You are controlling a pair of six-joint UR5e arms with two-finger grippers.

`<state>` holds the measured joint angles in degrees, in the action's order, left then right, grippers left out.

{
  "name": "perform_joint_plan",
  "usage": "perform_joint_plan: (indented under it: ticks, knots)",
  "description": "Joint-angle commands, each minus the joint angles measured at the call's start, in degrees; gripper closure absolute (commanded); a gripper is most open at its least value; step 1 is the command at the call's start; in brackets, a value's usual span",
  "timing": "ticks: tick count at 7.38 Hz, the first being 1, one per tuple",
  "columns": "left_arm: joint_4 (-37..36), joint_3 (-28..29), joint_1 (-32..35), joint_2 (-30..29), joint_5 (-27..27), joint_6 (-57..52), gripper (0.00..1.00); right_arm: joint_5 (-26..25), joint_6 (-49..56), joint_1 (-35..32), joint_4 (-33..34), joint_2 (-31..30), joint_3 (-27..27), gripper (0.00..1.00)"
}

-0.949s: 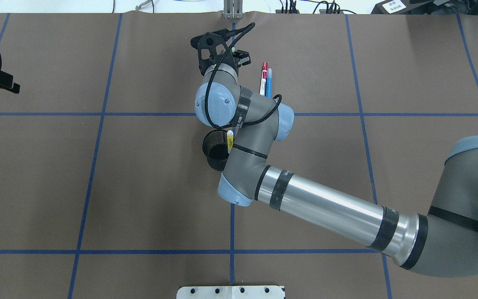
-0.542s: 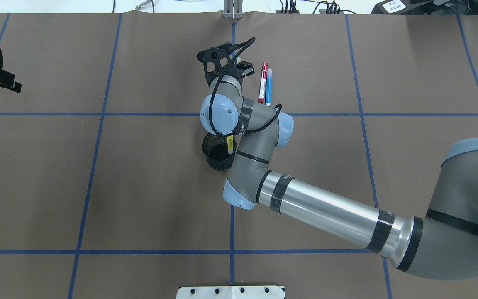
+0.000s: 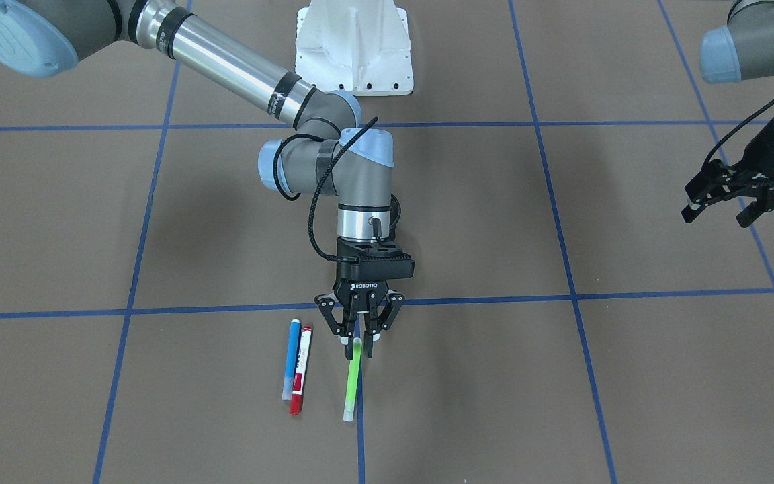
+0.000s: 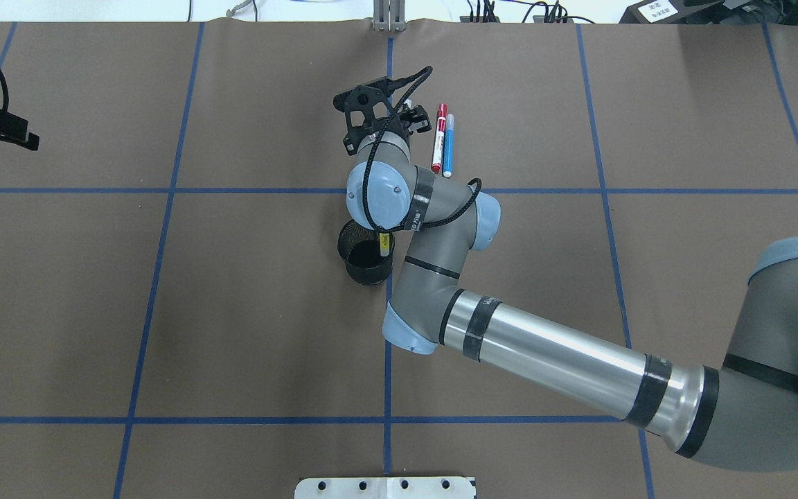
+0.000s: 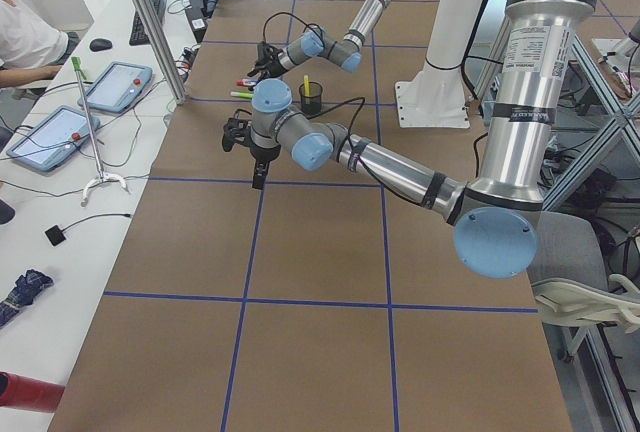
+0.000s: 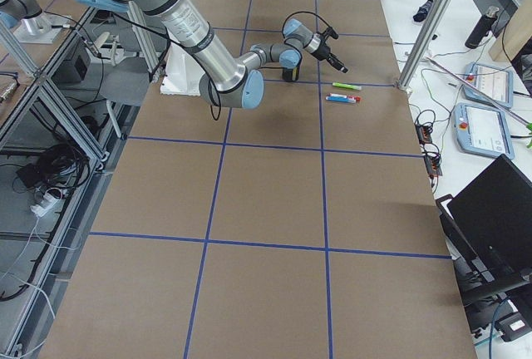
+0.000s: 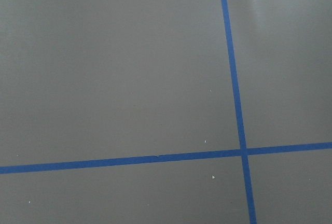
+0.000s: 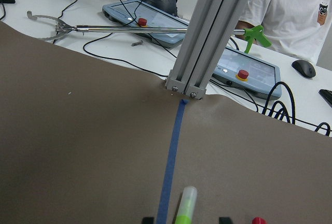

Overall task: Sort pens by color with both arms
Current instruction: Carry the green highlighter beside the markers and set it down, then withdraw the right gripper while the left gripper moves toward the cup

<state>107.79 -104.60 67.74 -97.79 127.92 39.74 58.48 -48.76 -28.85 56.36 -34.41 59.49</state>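
Far left on the bench (image 3: 494,403), reckoned from the robot's side: left hand (image 3: 715,212) hangs clear of all pens, fingers spread, nothing between them

Next along: black mesh cup (image 4: 350,270), yellow pen (image 4: 384,244) standing in it, leaning on the rim

Centre: right hand (image 3: 359,341) sits low over the robot-side end of the green pen (image 3: 352,380). Pen lies flat, just beside a blue tape line (image 3: 361,444). Fingers parted, one on each side of the barrel. The wrist view shows a gap on both sides, so it is not pinching

Right of that, apart from the green: red pen (image 3: 299,373) (white body, red cap and label) and blue pen (image 3: 291,353), parallel, touching or nearly

Green pen, looks: slim lime barrel, with a pale end pointing away from the hand

Handling, judged: light, stiff, smooth round plastic. Likely to roll, or to pivot if nipped at the very tip. Better hold is across the barrel, nearer the middle
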Motion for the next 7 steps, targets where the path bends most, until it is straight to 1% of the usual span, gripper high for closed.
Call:
perform_joint_plan:
  ticks: [1, 2, 3, 4, 5, 6, 7]
  knots:
    - [-7.0, 0.1, -0.5, -6.5, 0.1, 6.4, 0.01, 3.7, 2.3, -0.7, 0.0, -5.2, 10.5, 0.0]
    - [-10.9, -0.3, -1.9, -9.2, 0.0, 7.4, 0.01, 12.5, 2.5, -3.9, 0.3, -10.4, 17.8, 0.0]
    - [-11.6, -0.3, -4.3, -12.0, -0.4, 12.5, 0.01, 20.3, 2.6, -8.1, 1.9, -16.8, 24.7, 0.0]
    - [-12.1, -0.3, -8.3, -15.6, -1.6, 19.5, 0.01, 25.5, 2.3, -11.1, 2.3, -20.8, 28.5, 0.0]
    - [-16.1, -0.3, -13.4, -19.9, -6.7, 24.0, 0.01, 33.0, 1.8, -15.0, 2.4, -26.2, 31.7, 0.0]
    - [-20.9, -0.1, -19.1, -24.7, -11.1, 27.9, 0.01, 42.8, 1.8, -20.6, 2.5, -31.4, 34.0, 0.0]
    - [-21.8, 0.6, -23.2, -27.3, -12.8, 32.5, 0.01, 53.3, 2.1, -26.5, 3.7, -34.8, 33.9, 0.0]
